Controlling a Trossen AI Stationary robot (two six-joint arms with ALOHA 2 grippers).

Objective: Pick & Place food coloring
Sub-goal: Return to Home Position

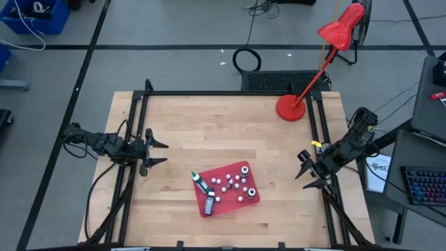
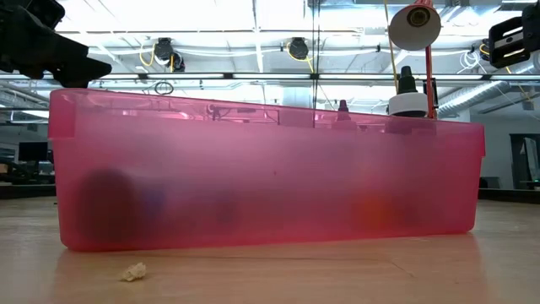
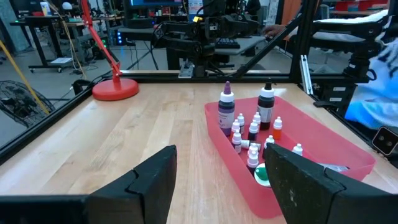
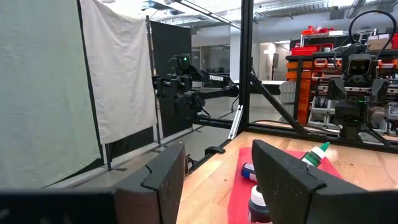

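Food coloring bottles [image 1: 235,187] are sitting inside the pink bin [image 1: 221,169] on the worktop [image 1: 209,125]; my left jaws and right jaws are hanging partly open, released, gripping nothing, well apart from it.

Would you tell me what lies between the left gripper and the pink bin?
Only bare table, in the high view, separates the left gripper from the bin.

Red lamp [image 1: 291,109] on wooden table [image 1: 209,132]
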